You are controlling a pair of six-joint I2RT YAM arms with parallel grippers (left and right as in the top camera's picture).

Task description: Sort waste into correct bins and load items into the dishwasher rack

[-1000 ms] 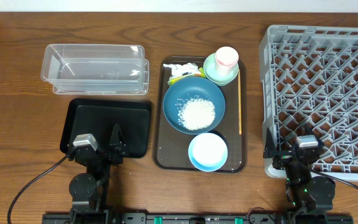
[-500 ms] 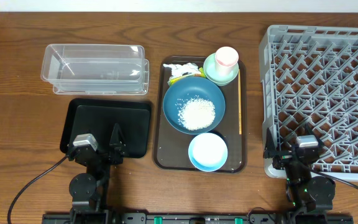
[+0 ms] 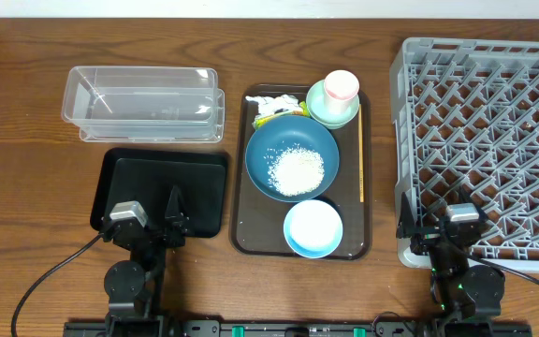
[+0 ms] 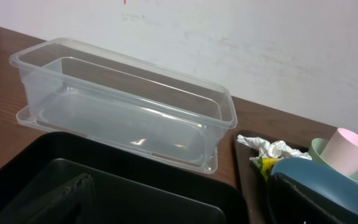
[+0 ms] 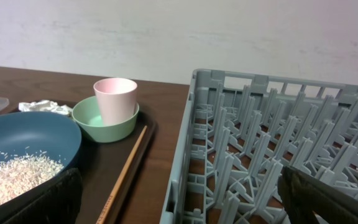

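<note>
1. Left end effector (image 3: 150,213) sits spread wide and empty over the black tray (image 3: 157,178); the clear container (image 3: 143,103) lies beyond.
2. Right end effector (image 3: 435,225), also spread and empty, is at the dishwasher rack (image 3: 485,131)'s near corner; the dark-blue bowl (image 3: 265,140) of rice (image 3: 296,171) is leftward.

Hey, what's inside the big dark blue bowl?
A heap of loose white rice sits in the dark-blue bowl. The bowl's floor under the heap is covered.

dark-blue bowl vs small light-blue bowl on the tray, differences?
Size: the dark-blue bowl is clearly wider than the light-blue bowl.
Inside: dark-blue bowl is blue within, light-blue bowl white.
Contents: dark-blue bowl holds a heap of rice; light-blue bowl is empty.
Shared: both round, upright, on the brown tray.
</note>
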